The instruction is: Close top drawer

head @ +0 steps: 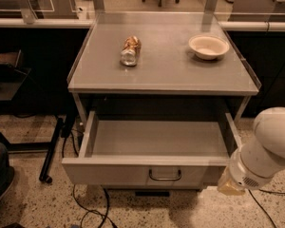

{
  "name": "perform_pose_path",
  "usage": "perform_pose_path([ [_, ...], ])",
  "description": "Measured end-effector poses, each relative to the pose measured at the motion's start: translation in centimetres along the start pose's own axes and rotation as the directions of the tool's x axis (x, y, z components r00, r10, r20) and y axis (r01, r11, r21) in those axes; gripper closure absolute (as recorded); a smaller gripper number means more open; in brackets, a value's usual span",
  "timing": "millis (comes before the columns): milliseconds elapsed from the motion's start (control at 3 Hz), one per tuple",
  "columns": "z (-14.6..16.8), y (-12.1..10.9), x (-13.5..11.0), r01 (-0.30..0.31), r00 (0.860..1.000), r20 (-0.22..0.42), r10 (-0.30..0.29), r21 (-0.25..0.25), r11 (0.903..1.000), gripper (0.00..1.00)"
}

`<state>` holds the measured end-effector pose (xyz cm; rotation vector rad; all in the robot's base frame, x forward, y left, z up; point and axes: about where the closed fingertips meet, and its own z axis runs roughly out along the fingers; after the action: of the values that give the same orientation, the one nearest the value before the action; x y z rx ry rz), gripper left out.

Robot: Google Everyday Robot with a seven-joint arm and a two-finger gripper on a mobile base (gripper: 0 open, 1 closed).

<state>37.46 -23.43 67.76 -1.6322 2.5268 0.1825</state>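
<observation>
A black metal stand leg [51, 148] slants across the speckled floor [28, 194] at 9 o'clock from the drawer unit, and dark cables [92, 205] trail beneath the unit at 6 o'clock. The wide, shallow grey metal top drawer [109, 174] stands pulled well out from under the grey metal counter [166, 72], its flat grey bottom in plain view. A small dark wire handle [165, 175] sits at the centre of its front panel. On the counter, at about 10 o'clock from its middle, a crumpled silver-and-brown container [129, 50] lies on its side. A shallow cream bowl [208, 46] sits upright at about 2 o'clock, well apart from the container. At 3 o'clock from the handle, the white rounded robot arm [268, 146] reaches in from the right edge. Its pale yellowish tool [229, 186] is just beside the drawer's front right corner. Whether it touches the panel I cannot tell, but the tool is closed.
</observation>
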Motion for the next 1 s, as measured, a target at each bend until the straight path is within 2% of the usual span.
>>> perform_pose_path([
  [333, 2.6, -3.8, -2.0, 0.006, 1.000, 0.014, -0.007, 0.104, 0.9945, 1.00],
  [667, 2.4, -3.7, -2.0, 0.006, 1.000, 0.014, -0.008, 0.105, 0.9945, 1.00],
  [1000, 1.9, -7.3, -4.5, 0.037, 0.999, 0.015, -0.041, 0.210, 0.9770, 1.00],
])
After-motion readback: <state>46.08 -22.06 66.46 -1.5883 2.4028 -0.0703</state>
